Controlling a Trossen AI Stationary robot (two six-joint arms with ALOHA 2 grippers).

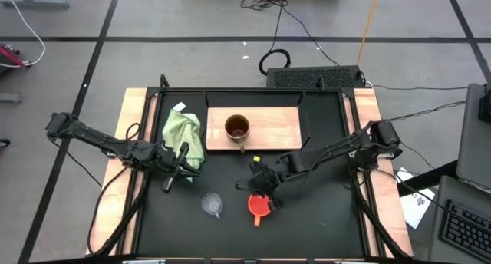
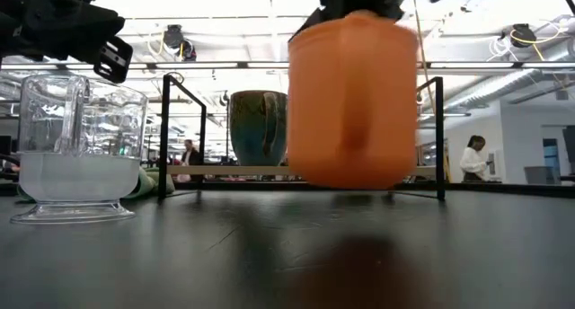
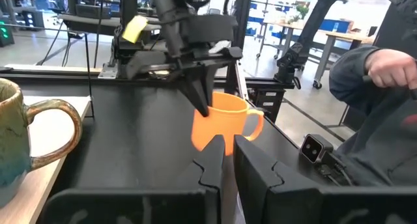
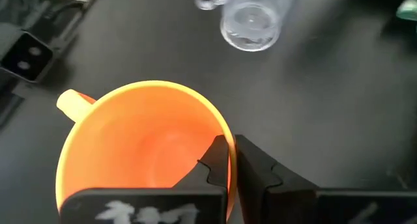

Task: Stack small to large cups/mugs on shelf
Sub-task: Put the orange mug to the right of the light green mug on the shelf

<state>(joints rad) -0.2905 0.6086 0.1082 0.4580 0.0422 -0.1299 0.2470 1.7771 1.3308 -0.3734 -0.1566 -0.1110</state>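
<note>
The orange cup [image 1: 258, 206] hangs from my right gripper [image 1: 261, 189] over the black tabletop, near the middle of its near half. The low view shows the orange cup [image 2: 352, 102] clear of the table. The small clear cup [image 1: 212, 203] stands on its base to the orange cup's left. On the light wooden shelf [image 1: 280, 130], toward the table's far side, the blue-green mug [image 1: 237, 128] stands upright. My left gripper [image 1: 182, 166] waits shut beside the green cloth, touching nothing. My right gripper pinches the orange cup's wall at the rim [image 4: 229, 140], one finger inside the cup and one outside. The fingers come from above, pointing down. The cup is lifted clear of the table and upright, with its handle [image 4: 70, 101] away from the fingers.
A light green cloth [image 1: 182, 131] lies left of the shelf. A black metal frame [image 2: 165, 134] stands around the shelf. Pale wooden strips [image 1: 132, 141] edge the table at left and right. A person's sleeve and hand [image 3: 381, 74] show beyond the table.
</note>
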